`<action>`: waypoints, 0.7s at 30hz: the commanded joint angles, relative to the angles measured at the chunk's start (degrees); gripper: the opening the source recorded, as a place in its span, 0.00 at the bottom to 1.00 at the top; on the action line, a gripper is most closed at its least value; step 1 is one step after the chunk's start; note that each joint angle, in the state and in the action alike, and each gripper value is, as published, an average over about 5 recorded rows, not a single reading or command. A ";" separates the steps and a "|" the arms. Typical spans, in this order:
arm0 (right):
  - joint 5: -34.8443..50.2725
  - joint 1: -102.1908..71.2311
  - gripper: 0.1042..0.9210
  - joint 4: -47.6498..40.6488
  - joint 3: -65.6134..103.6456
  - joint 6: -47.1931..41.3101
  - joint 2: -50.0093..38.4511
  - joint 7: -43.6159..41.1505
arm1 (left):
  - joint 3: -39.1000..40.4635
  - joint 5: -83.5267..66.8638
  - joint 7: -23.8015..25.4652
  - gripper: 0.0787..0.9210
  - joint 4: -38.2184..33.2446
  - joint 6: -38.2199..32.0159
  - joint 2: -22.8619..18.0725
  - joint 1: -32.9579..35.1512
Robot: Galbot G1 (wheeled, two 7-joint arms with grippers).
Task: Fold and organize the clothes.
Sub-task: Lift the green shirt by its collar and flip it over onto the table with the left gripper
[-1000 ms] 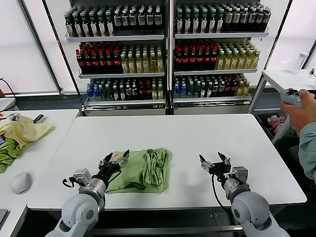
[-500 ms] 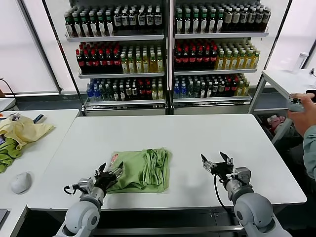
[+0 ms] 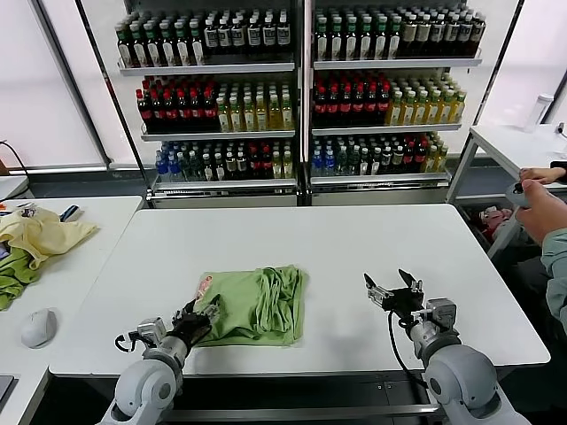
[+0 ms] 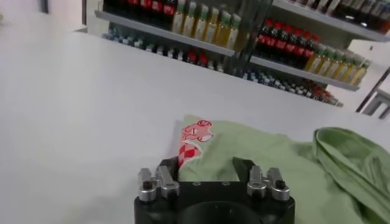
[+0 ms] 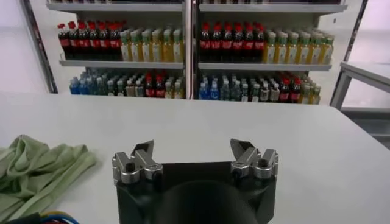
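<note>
The light green polo shirt (image 3: 257, 305) lies folded on the white table (image 3: 354, 248), its red-and-white logo (image 3: 205, 285) at the left edge and bunched folds on its right half. My left gripper (image 3: 197, 314) is open and low at the shirt's near-left corner. In the left wrist view the left gripper (image 4: 207, 165) has its fingers spread over the shirt (image 4: 268, 161), just short of the logo (image 4: 196, 131). My right gripper (image 3: 394, 290) is open and empty, hovering to the right of the shirt. In the right wrist view the right gripper (image 5: 194, 149) faces bare table, with the shirt (image 5: 36, 167) off to one side.
A pale yellow garment (image 3: 40, 232), a darker green cloth (image 3: 13, 276) and a white mouse (image 3: 37, 328) lie on the side table at left. Shelves of bottles (image 3: 292, 88) stand behind. A person's hand (image 3: 542, 208) is at the right edge.
My left gripper has dropped and drawn back to the shirt's near-left corner. My right gripper has drifted slightly right. The person's hand has lowered.
</note>
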 commanded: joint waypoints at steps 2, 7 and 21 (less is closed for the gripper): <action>0.03 0.16 0.88 0.26 -0.11 -0.13 -0.01 0.09 | -2.74 -16.06 -0.36 0.56 0.22 2.97 -1.21 0.28; 0.14 0.19 0.88 0.29 0.01 -0.16 -0.11 0.12 | -5.50 -21.81 -0.27 0.38 0.14 2.71 -1.91 0.19; 0.38 0.20 0.88 0.31 0.44 -0.18 -0.02 0.11 | -21.40 -38.46 -2.00 0.04 -1.40 2.55 0.05 -1.06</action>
